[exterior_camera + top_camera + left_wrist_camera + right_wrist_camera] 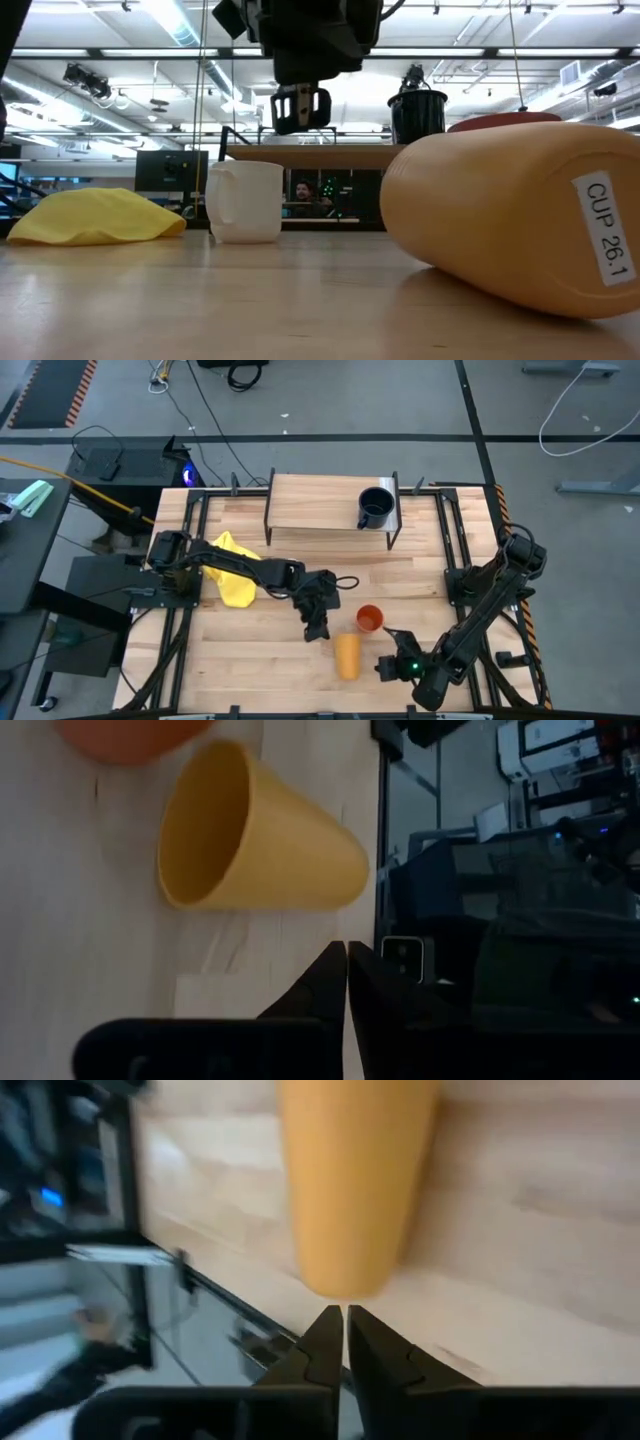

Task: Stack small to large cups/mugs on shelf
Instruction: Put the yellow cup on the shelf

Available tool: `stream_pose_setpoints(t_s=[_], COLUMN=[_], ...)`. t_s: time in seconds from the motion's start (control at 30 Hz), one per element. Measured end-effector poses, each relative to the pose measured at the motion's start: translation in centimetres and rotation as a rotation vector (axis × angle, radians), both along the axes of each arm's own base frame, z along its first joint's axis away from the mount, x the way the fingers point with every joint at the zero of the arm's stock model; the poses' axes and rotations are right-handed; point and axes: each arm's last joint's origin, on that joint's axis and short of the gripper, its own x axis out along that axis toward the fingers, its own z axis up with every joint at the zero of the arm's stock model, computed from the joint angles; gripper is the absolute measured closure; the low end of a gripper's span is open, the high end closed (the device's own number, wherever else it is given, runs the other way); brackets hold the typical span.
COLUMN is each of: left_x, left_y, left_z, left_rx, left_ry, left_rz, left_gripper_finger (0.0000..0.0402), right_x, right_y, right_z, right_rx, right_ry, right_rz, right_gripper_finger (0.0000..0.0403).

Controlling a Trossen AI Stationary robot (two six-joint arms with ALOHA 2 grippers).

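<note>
With both the left gripper (318,628) and right gripper (385,666) pinched closed and empty beside the toppled yellow cup (347,655) at the near edge, your nudge could roll it off.

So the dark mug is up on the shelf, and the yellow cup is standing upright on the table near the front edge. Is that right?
Not quite. The dark mug is indeed on the shelf, but the yellow cup is not upright: it lies on its side on the table near the front edge. The high view shows it tipped over, and the low view shows it lying there too.
</note>
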Motion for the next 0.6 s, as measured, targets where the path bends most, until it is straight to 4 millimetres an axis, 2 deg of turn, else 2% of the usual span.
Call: stream_pose_setpoints(t_s=[0.2,0.37,0.6], left_x=[-0.3,-0.8,-1.4], left_y=[-1.0,-1.8,-2.7], left_z=[-0.1,-0.4,-0.7], left_rx=[0.001,0.011,0.023], left_ry=[0.022,0.067,0.114], left_rz=[-0.021,-0.044,-0.07], left_gripper_finger=[0.0373,0.0379,0.0388], right_x=[0.5,1.4,3.1], right_y=[0.2,0.4,-0.8], right_z=[-1.5,-3.6,-4.8], right_rx=[-0.023,-0.021,-0.055], right_ry=[0.041,0.104,0.12], right_rz=[0.002,0.01,-0.045], right_gripper_finger=[0.0395,0.0395,0.0394])
